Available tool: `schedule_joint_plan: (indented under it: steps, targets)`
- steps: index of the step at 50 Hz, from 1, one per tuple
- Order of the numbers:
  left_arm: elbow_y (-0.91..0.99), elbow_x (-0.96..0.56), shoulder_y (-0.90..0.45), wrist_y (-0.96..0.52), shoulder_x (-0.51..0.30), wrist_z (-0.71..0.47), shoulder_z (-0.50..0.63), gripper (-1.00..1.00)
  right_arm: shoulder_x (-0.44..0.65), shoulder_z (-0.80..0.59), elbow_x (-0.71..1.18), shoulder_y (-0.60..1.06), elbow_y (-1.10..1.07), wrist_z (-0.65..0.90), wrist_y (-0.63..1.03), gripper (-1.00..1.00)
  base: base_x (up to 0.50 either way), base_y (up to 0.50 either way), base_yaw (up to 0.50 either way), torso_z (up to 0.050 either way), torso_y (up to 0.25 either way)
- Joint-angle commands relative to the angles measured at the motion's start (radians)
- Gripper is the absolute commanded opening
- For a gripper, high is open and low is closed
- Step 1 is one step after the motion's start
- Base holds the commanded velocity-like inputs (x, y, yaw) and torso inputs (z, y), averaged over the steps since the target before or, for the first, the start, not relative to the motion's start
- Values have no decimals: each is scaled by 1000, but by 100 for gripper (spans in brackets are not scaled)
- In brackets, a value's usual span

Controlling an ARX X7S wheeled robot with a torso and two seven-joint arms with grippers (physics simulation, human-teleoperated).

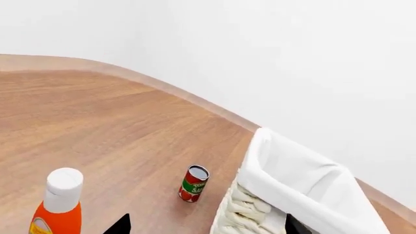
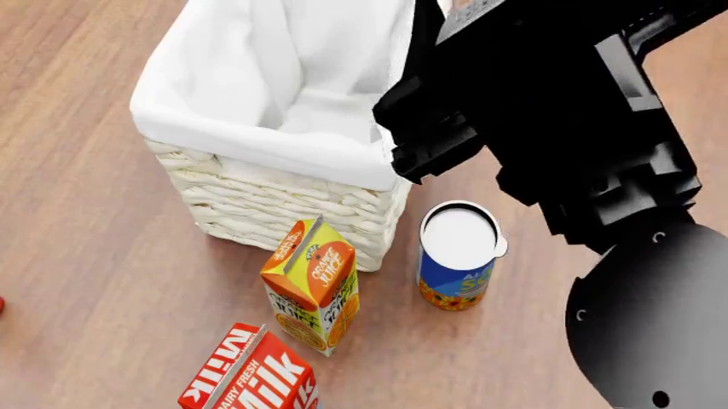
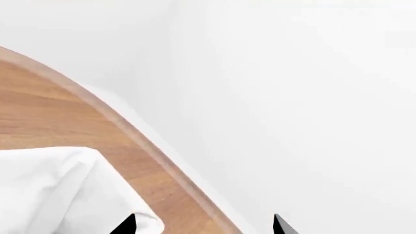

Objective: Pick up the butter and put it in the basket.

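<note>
Worktop (image 2: 91, 256): wood grain, carries everything.

Basket (image 2: 273, 200): largest item, upright, with the white liner folded over its rim. The part of the interior on show is bare cloth.

Right arm (image 2: 546, 111): hangs over the basket's near right corner and blocks that part of the interior in the head view.

Milk carton (image 2: 256, 379) and juice carton (image 2: 313, 281): stand in front of the basket, the juice carton just beside the wicker wall.

Blue can with white lid (image 2: 458, 256): near the basket's front corner, under the arm.

Orange bottle (image 1: 60, 204) and small tomato can (image 1: 194, 183): to the left of the basket, in the left wrist view.

Butter: not visible in any view. It may be behind the arm or low in the basket; cannot tell.

Right end effector (image 3: 201, 225): only the fingertips show, spread wide, nothing between them.

Left end effector (image 1: 206, 225): likewise spread and empty, beside the basket wall.

Judgement: locate the butter before committing. Lift the right arm clear of the head camera's sightline and keep it high enough to miss the liner and the blue can. If the box lies flat, close across its slim faces.
</note>
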Motion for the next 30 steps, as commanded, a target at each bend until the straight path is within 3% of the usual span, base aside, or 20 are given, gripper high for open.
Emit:
schedule_joint_plan:
  steps: [1,10,15,19,23,30]
  targets:
    - [5,-27,-2,18,-14,3,-23,100,107,93,120,-161,-250,218,54,100,0,0,0,0,0]
    - [1,-33,-2,43,-19,21,-43,100,212,128,113,-391,-374,366,-65,100,0,0,0,0,0]
    - [-21,-64,-16,64,-22,44,-56,100,228,62,-15,-553,-419,432,-161,100,0,0,0,0,0]
    - [-33,-19,-10,106,3,86,-62,100,226,28,-49,-583,-452,472,-160,100,0,0,0,0,0]
    - [-32,-20,-4,129,4,108,-76,100,279,-206,-58,-468,-458,601,-246,100,0,0,0,0,0]
    - [-14,2,21,203,31,159,-111,100,313,-912,-32,45,-458,894,-407,100,0,0,0,0,0]
